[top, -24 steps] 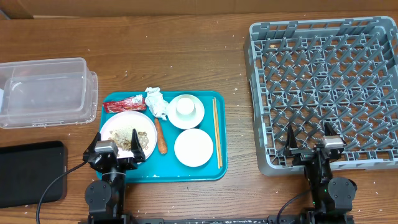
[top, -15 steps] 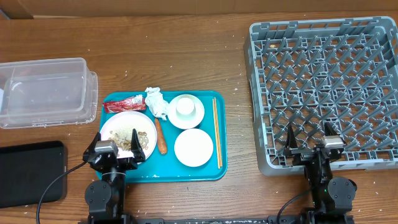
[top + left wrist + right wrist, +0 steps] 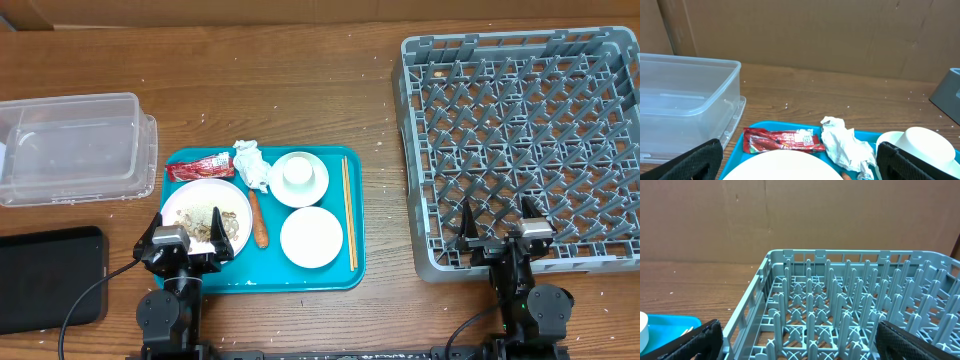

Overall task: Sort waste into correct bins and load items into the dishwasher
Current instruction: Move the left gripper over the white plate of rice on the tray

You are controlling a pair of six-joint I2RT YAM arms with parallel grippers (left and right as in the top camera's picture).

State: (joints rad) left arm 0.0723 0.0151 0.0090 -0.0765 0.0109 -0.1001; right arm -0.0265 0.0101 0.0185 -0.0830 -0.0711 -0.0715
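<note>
On the teal tray (image 3: 356, 268) lie a red wrapper (image 3: 200, 167), a white tissue ball (image 3: 252, 163), an orange stick (image 3: 260, 224), a white plate (image 3: 190, 215) with crumbs, a white cup (image 3: 299, 172) on a small plate, a second white plate (image 3: 312, 238) and chopsticks (image 3: 348, 210). My left gripper (image 3: 187, 232) is open and empty over the crumb plate's near edge. The left wrist view shows the left gripper (image 3: 802, 161), wrapper (image 3: 782, 140) and tissue (image 3: 845, 144). My right gripper (image 3: 497, 226) (image 3: 800, 340) is open and empty over the grey dish rack's (image 3: 525, 130) front edge.
A clear tub (image 3: 75, 145) stands at the far left, also in the left wrist view (image 3: 685, 112). A flat black tray (image 3: 45, 280) lies in front of it. The rack's pegs (image 3: 840, 305) fill the right wrist view. Brown cardboard backs the table.
</note>
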